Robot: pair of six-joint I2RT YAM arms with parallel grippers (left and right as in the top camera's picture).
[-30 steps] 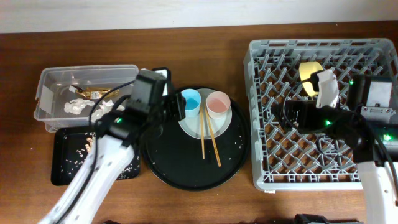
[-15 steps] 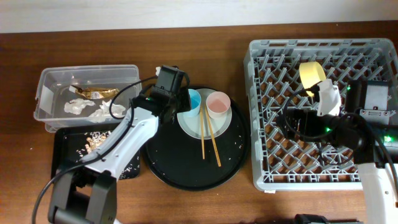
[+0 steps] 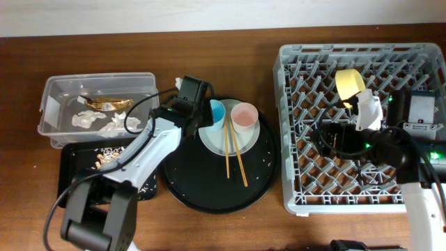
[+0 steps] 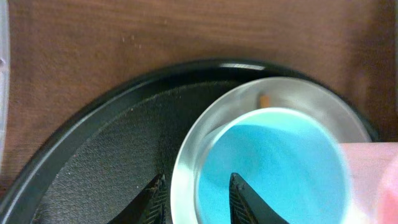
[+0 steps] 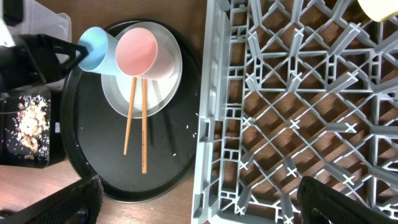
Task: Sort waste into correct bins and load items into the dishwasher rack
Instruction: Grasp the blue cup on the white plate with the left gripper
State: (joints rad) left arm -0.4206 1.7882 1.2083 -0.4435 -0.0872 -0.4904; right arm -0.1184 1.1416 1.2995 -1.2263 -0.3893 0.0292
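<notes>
My left gripper [image 3: 203, 118] is closing on the light blue cup [image 3: 216, 115]. In the left wrist view one finger [image 4: 155, 202] is outside the cup [image 4: 280, 162] and the other [image 4: 244, 200] is inside it, with the cup wall between them. The pink cup [image 3: 244, 117] stands beside it on the pale grey plate [image 3: 212, 141]. Two chopsticks [image 3: 233, 157] lie from the plate onto the round black tray [image 3: 195, 178]. The yellow bowl [image 3: 350, 84] sits in the dishwasher rack [image 3: 289, 139]. My right gripper [image 5: 211, 208] is open and empty above the rack's left part [image 5: 280, 112].
The clear tub [image 3: 97, 78] at the left holds white napkins [image 3: 87, 120] and the gold-brown wrapper [image 3: 108, 103]. The shallow black tray [image 3: 73, 183] in front of it holds tan scraps [image 3: 104, 159]. Small crumbs dot the round tray.
My left gripper has moved down to the blue cup. My right arm has shifted slightly back over the rack.
</notes>
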